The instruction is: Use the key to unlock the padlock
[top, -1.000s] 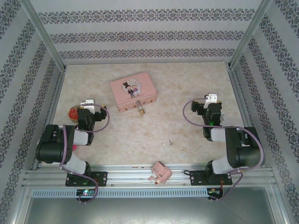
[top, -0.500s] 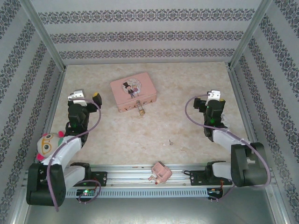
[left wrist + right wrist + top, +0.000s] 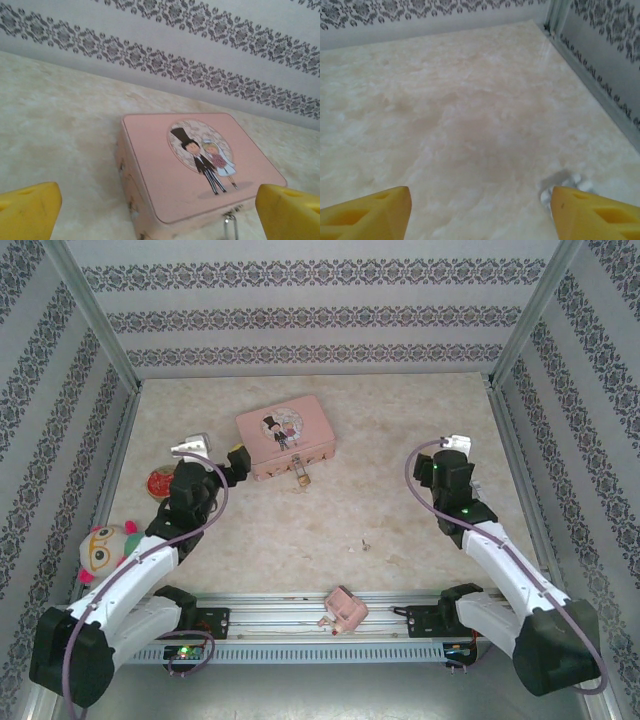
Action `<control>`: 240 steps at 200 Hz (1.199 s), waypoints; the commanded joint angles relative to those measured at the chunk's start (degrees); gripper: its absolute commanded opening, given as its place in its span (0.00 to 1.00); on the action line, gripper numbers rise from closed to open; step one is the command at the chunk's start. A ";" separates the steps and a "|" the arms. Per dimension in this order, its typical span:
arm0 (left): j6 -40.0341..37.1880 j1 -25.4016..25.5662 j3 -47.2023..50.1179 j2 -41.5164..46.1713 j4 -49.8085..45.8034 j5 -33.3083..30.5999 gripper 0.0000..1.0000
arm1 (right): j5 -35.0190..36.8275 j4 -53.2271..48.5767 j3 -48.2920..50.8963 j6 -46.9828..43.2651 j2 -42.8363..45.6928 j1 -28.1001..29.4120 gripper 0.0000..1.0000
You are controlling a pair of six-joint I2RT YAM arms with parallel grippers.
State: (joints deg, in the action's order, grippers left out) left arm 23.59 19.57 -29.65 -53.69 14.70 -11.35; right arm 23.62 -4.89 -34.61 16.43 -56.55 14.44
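Though wide apart, both yellow wedge jaws; brass padlock (image 3: 300, 478) at rounded pink tin (image 3: 283, 435).

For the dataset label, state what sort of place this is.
Probably a robot test cell, not a home: a marbled table boxed in by aluminium posts and wallpapered panels, with a left arm and right arm bolted to a rail.
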 commanded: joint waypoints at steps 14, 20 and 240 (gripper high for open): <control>5.27 3.92 -2.22 -1.71 -2.60 -4.05 0.99 | 4.61 -22.62 -4.94 11.53 1.08 5.87 0.70; 5.38 4.26 -2.49 -2.07 -2.74 -3.77 0.99 | 4.46 -24.82 -5.55 13.30 0.94 7.01 0.69; -2.88 5.44 2.88 -6.47 13.40 -1.03 0.99 | -12.28 -44.42 -18.54 48.26 -27.86 33.46 0.52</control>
State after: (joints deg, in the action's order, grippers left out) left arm 21.96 24.38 -28.42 -60.20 24.27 -12.12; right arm 13.52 -49.43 -51.44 63.33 -81.84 47.16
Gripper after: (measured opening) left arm 0.993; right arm 0.530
